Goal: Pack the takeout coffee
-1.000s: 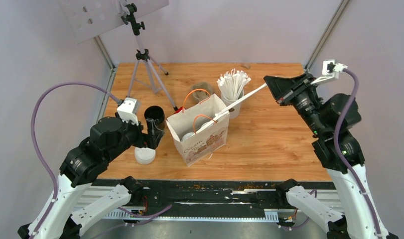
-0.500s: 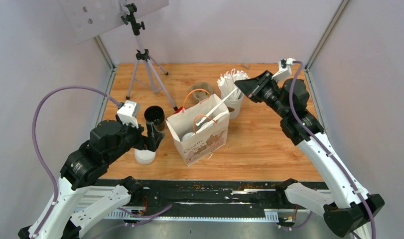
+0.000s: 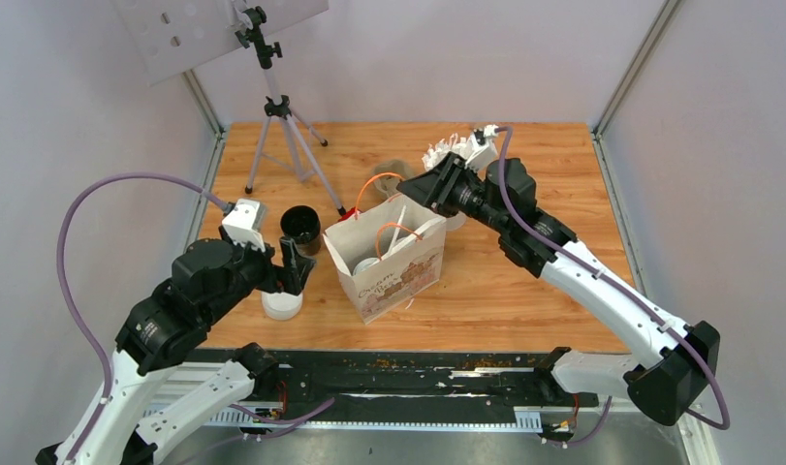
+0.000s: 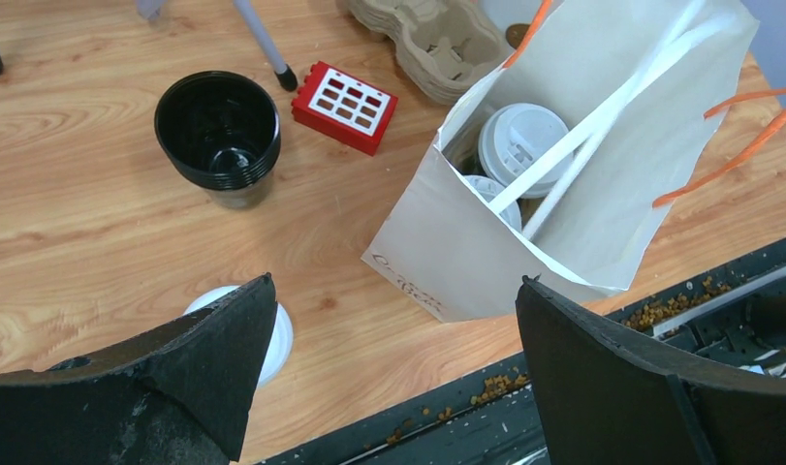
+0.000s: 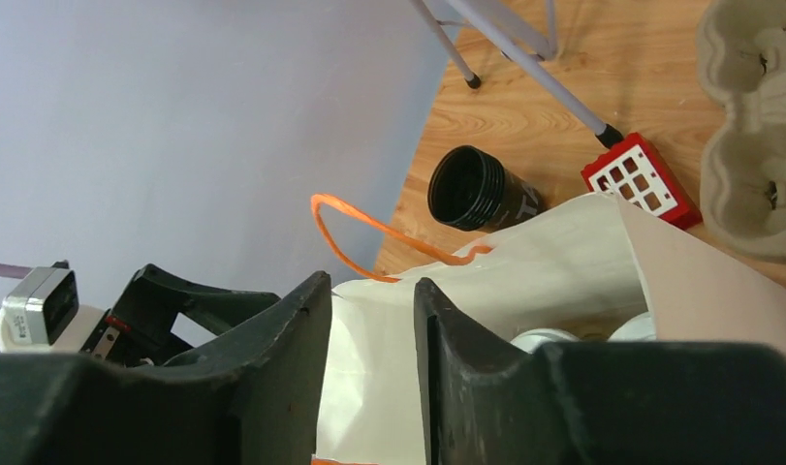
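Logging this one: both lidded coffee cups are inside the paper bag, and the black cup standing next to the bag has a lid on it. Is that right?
Not quite. Both lidded coffee cups are inside the paper bag, but the black cup next to it is open, with no lid on it. A loose white lid lies on the table nearby. The left wrist view shows the open cup.

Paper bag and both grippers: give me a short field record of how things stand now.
bag: paper bag upright, mouth open
inside: two takeout coffee cups with white lids on; wrapped sticks leaning out
left gripper: open wide, empty, left of the bag
right gripper: slightly open, empty, over the bag's mouth
on table: empty black cups, loose white lid, pulp cup tray
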Controlling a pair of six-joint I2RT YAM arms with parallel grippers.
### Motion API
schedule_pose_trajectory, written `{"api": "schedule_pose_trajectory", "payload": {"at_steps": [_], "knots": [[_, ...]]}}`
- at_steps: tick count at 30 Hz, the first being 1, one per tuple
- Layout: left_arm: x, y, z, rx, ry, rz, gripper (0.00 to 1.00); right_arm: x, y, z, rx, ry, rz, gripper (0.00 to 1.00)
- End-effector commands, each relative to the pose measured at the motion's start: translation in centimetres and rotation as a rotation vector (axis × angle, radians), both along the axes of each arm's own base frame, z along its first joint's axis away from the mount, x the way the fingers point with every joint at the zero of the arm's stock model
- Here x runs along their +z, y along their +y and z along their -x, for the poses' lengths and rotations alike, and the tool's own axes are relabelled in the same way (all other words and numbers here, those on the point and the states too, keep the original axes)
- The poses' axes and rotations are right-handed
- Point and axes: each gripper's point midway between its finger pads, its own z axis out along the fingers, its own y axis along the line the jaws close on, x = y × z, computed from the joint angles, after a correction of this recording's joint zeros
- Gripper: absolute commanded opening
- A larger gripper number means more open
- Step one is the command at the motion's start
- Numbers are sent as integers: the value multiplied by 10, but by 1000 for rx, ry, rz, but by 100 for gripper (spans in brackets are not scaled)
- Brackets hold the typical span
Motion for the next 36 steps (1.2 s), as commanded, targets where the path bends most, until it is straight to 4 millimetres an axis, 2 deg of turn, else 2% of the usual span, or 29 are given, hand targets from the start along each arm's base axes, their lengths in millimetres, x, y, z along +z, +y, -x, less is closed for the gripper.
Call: {"api": "schedule_pose_trajectory", "payload": {"at_steps": [1, 9, 11, 13, 14, 19, 23, 28, 33, 36], "knots": [[17, 7, -5, 33, -77, 14, 100, 17, -4, 1, -7, -46, 31, 42], [25, 17, -4, 54, -104, -22, 100, 29, -30, -6, -61, -145, 240, 58], [29, 19, -3, 57, -111, -20, 100, 34, -37, -6, -59, -185, 312, 71], [32, 20, -4, 63, -121, -17, 100, 39, -44, -6, -62, -215, 376, 98], [33, 20, -4, 65, -124, -17, 100, 40, -48, -6, -63, -226, 410, 100], [41, 18, -1, 49, -123, 3, 100, 48, -68, 0, -83, -266, 523, 100], [54, 22, 4, 51, -141, 12, 100, 56, -105, 5, -199, -282, 602, 100], [63, 28, 11, 39, -148, -3, 100, 65, -148, 25, -323, -306, 634, 100], [73, 31, 23, 23, -168, 39, 100, 71, -172, 49, -369, -280, 589, 100], [79, 34, 30, 27, -190, 82, 100, 72, -173, 63, -335, -298, 554, 100]]}}
